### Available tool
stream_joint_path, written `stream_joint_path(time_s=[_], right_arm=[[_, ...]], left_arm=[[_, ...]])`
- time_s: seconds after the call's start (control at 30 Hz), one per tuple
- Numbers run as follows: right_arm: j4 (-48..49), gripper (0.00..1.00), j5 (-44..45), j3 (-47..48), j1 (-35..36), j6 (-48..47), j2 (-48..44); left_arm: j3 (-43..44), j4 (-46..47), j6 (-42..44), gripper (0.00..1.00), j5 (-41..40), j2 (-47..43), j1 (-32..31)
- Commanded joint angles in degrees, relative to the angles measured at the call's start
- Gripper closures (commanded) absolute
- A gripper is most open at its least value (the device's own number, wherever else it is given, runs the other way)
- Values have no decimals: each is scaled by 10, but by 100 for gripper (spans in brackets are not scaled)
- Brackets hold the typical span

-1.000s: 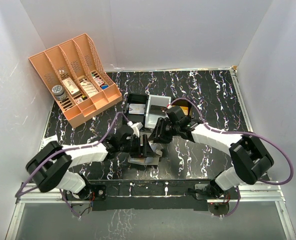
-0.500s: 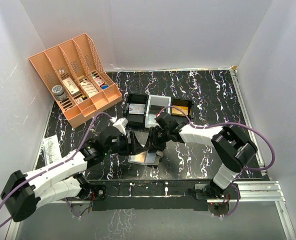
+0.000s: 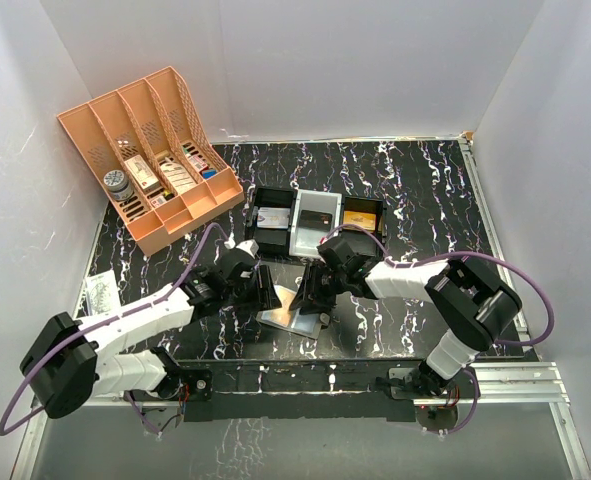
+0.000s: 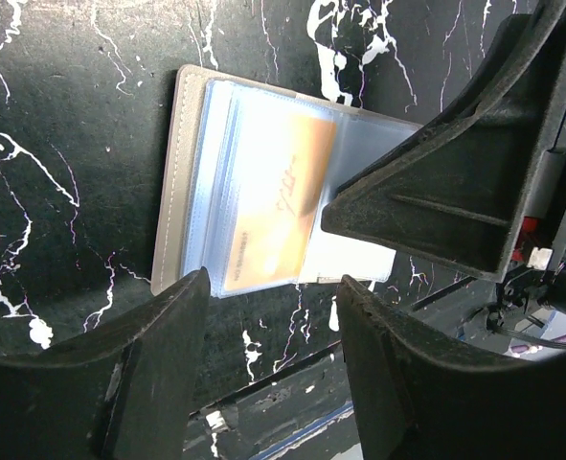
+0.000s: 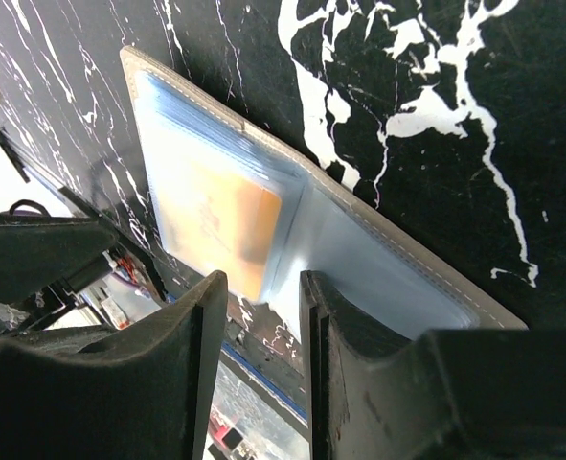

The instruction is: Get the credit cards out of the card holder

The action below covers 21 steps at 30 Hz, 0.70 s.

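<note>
I am holding my left end effector (image 4: pixel 273 287) above the table (image 3: pixel 425 190) with its jaws standing wide and nothing between them. The card holder (image 4: pixel 198 192) is lying open and flat on the table directly ahead of these fingertips, with its clear sleeves facing up and its grey-brown border showing ahead and to the left. One orange credit card (image 4: pixel 278 206) is sitting inside the uppermost sleeve, just ahead of the gap between my left jaws.

I am holding my right end effector (image 5: pixel 260 287) low over the same card holder from the opposite side. Its jaws are standing narrow, and the edge of the clear sleeves, with a corner of the orange credit card, is running into the gap between them. I cannot tell whether these jaws are pinching a sleeve or only straddling it. In the left wrist view, one right finger (image 4: pixel 436 192) is lying over the half of the card holder ahead and to the right of my left end effector, just beside the orange credit card.

In the top view the two end effectors are facing each other across the card holder, close together. The black tray (image 3: pixel 275 190) is lying just beyond them, and the orange organiser (image 3: pixel 180 222) is standing well beyond my left end effector, to its left
</note>
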Motion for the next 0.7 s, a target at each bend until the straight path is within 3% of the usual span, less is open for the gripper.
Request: stream_joint_path(time_s=[0.0, 0.17, 0.47, 0.67], right_arm=[[23, 66, 40, -5, 3, 7, 1], [-13, 70, 75, 8, 5, -4, 4], [-140, 48, 146, 133, 38, -65, 21], [-246, 38, 239, 236, 101, -65, 91]], left_arm=[[28, -15, 1, 47, -3, 5, 4], [32, -21, 0, 49, -5, 2, 5], [35, -137, -61, 44, -142, -61, 10], [10, -152, -58, 28, -106, -108, 68]])
